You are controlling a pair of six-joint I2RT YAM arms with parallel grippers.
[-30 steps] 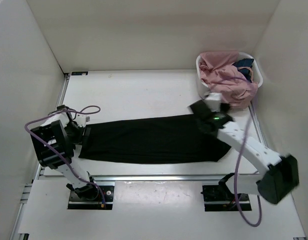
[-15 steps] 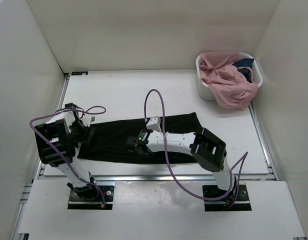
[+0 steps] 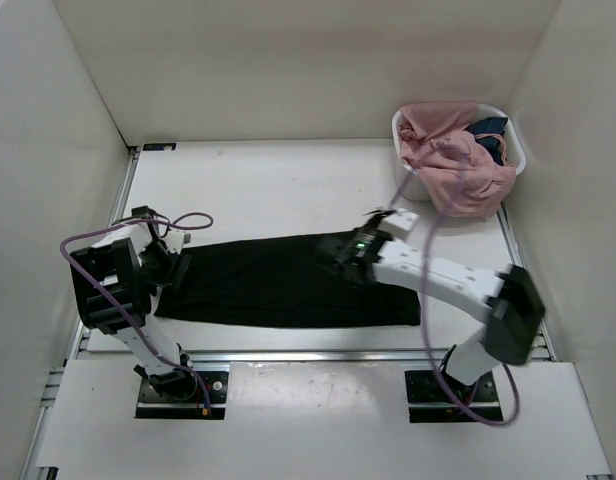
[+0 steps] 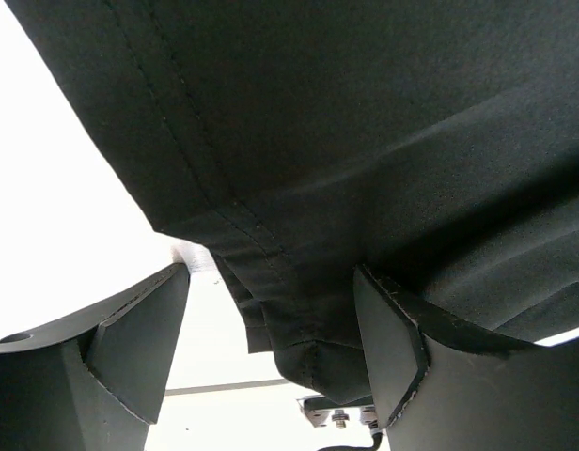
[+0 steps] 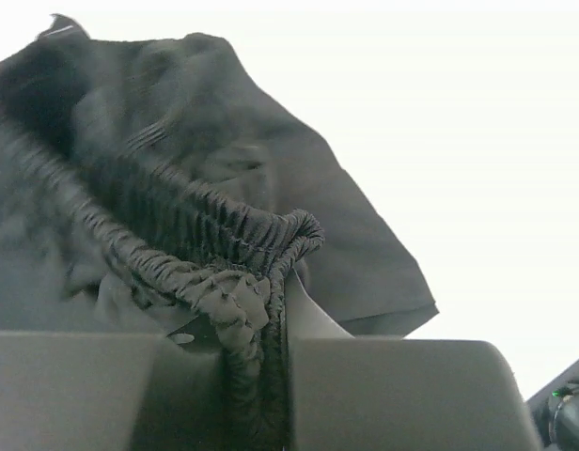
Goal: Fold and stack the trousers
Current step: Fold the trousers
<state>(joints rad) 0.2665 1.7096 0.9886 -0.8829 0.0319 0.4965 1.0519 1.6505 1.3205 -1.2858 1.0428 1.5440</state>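
Right jaws: pinched narrow on the gathered elastic waistband of the black trousers. The band is bunched up into a ridge right at the grip, with loose fabric spilling away behind it.

Left jaws: wide apart, straddling the left end of the trousers. The stitched hem sits in the gap between the two fingers and isn't pinched. In the wrist view I can't tell whether the cloth touches the pads.

Trousers: long dark strip lying left to right across the near half of the tabletop, mostly flat. The right jaws hold them at the far edge, right of the middle. The right arm lies over the strip's right end, and fabric shows on its near side. The gripped part is off the surface.

The left arm is hunched at the near-left with its wrist turned in toward the hem. Purple cable loops along the right arm, and another loop sits by the left wrist.

Far right corner: white basket with a pink garment draped over its rim and a small dark blue cloth inside. It's well apart from the trousers.
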